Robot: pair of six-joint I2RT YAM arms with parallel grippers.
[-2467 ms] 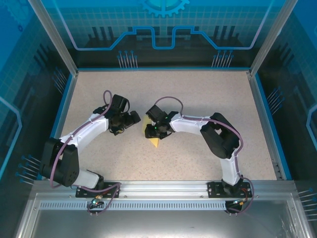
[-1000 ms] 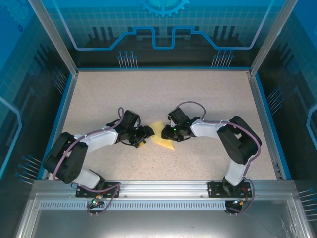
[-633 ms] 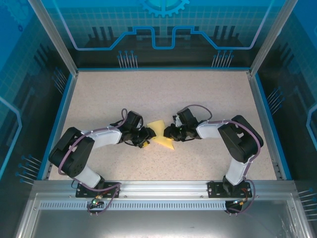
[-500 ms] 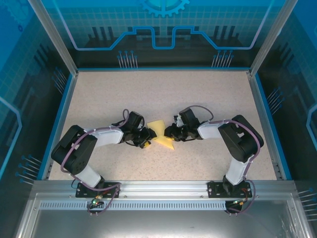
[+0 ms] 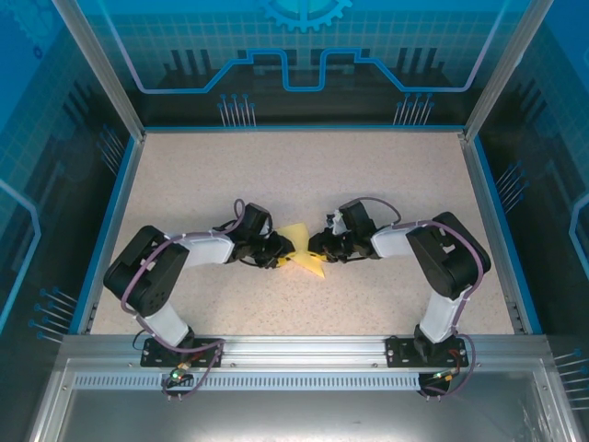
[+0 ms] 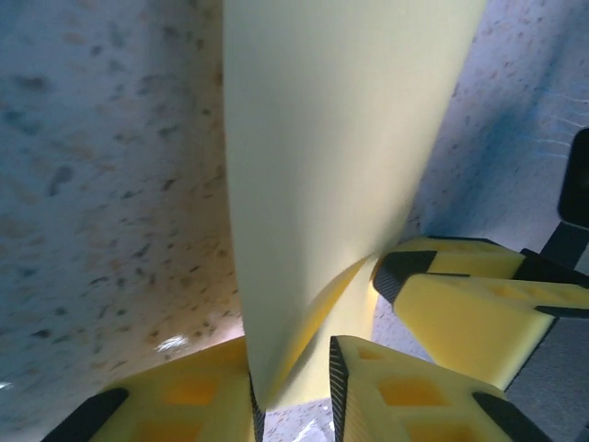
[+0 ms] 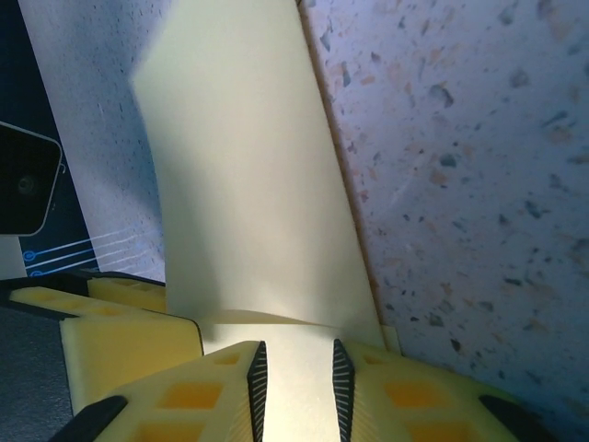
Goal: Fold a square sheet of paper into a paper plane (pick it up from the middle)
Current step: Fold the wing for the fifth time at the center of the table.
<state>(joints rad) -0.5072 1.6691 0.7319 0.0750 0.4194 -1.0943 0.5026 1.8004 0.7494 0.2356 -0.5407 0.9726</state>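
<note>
- While I look through the right wrist camera, my right gripper (image 7: 294, 387) has its two fingers close together. The yellow paper (image 7: 248, 184) shows through the gap, but it is not pinched there.
- My left gripper (image 6: 292, 391) has the paper's folded edge between its fingers. One finger (image 6: 184, 405) touches it, but I cannot tell if it is squeezed.
- From above, both grippers meet nose to nose at the folded paper, in the middle of the speckled table (image 5: 368, 184).
</note>
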